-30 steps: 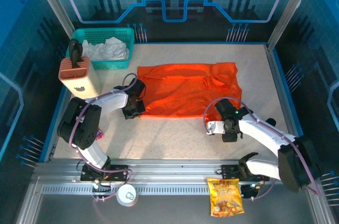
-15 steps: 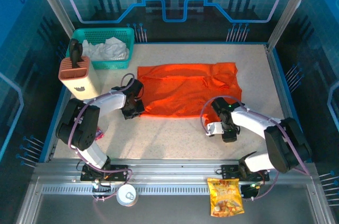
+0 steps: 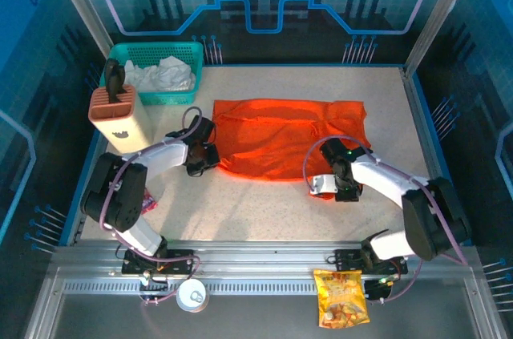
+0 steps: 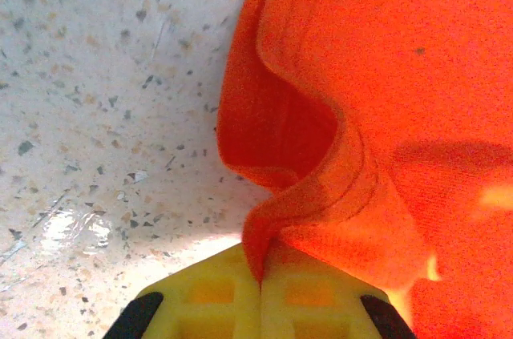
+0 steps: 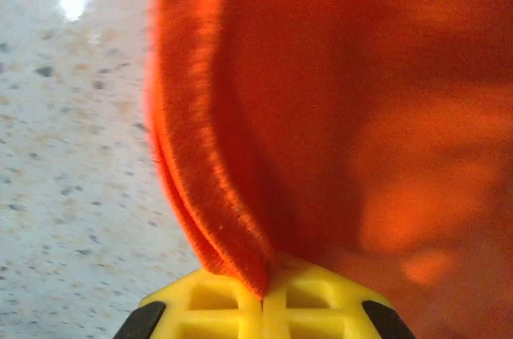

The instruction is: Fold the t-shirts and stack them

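The plain bright orange t-shirt (image 3: 280, 137) lies spread in the middle of the table (image 3: 256, 207), its long axis running from 9 to 3 o'clock and creased toward 3 o'clock. Its 6 o'clock hem rises in doubled folds, nipped by the left end effector (image 4: 260, 279) and the right end effector (image 5: 263, 295).

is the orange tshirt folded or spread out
Mostly spread: the t-shirt lies wide across the table, with the left gripper and right gripper each shut on its near edge.
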Robot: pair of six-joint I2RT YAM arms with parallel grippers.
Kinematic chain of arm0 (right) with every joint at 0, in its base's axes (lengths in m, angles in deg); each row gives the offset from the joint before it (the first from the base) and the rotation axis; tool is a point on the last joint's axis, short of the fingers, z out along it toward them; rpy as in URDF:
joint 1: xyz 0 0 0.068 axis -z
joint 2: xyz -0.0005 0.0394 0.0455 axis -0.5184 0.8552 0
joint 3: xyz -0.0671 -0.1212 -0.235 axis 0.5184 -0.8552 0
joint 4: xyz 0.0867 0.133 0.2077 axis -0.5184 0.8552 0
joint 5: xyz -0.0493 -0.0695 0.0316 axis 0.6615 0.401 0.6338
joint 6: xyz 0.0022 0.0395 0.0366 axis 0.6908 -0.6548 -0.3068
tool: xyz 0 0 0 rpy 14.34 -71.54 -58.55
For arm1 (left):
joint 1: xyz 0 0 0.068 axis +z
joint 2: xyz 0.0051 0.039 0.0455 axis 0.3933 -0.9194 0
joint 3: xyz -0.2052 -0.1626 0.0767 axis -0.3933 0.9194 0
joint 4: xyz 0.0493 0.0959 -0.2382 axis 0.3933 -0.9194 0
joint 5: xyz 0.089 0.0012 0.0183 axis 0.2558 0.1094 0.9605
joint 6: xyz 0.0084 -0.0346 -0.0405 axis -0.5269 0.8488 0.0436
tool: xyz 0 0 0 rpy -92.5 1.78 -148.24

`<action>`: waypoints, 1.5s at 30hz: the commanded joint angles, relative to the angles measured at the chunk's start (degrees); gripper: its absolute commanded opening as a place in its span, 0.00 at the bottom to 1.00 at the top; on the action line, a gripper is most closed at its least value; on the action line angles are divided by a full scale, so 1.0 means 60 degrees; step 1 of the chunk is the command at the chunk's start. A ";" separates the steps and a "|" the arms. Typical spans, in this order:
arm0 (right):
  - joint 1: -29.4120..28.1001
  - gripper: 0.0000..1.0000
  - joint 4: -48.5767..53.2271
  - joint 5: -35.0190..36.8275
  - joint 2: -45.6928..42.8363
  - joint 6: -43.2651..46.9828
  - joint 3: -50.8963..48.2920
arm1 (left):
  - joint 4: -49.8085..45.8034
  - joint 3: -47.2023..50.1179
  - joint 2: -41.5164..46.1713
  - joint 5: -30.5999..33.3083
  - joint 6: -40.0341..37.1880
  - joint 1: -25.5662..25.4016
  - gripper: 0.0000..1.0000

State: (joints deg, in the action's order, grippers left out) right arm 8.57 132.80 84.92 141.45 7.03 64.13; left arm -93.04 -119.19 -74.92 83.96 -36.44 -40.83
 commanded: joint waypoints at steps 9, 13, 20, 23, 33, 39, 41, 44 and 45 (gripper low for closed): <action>0.0963 0.00 -0.0776 0.0232 -0.1543 -0.0851 0.1406 | -0.1190 -0.1060 0.1258 0.0549 -0.0299 0.0139 0.00; 0.1346 0.00 -0.1495 0.0386 -0.1176 -0.1147 0.1860 | -0.1329 -0.1326 0.1006 0.0589 -0.0253 0.0290 0.00; 0.1940 0.00 -0.2613 0.0409 -0.0282 -0.1211 0.2474 | -0.1627 -0.2074 0.0178 0.0933 -0.0314 0.0619 0.00; 0.2039 0.00 -0.3023 0.0397 0.0161 -0.1136 0.2687 | -0.1794 -0.2534 -0.0209 0.1039 -0.0398 0.0717 0.00; 0.2162 0.00 -0.3798 0.0640 0.1868 -0.0611 0.3642 | -0.2172 -0.3987 -0.1725 0.1361 -0.0643 0.0790 0.00; 0.2237 0.00 -0.4117 0.0738 0.2813 -0.0375 0.4131 | -0.2294 -0.4499 -0.2508 0.1429 -0.0662 0.0792 0.00; 0.2279 0.00 -0.4206 0.0743 0.3082 -0.0362 0.4254 | -0.2312 -0.4616 -0.2741 0.1461 -0.0663 0.0792 0.00; 0.2349 0.00 -0.4358 0.0794 0.3454 -0.0390 0.4441 | -0.2348 -0.4835 -0.3081 0.1535 -0.0654 0.0792 0.00; 0.2374 0.00 -0.4412 0.0827 0.3606 -0.0420 0.4501 | -0.2376 -0.4922 -0.3198 0.1555 -0.0677 0.0792 0.00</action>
State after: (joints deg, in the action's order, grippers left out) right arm 21.64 108.50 88.85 161.23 4.08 89.01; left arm -105.08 -146.38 -92.50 91.74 -39.43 -36.50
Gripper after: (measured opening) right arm 0.051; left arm 0.053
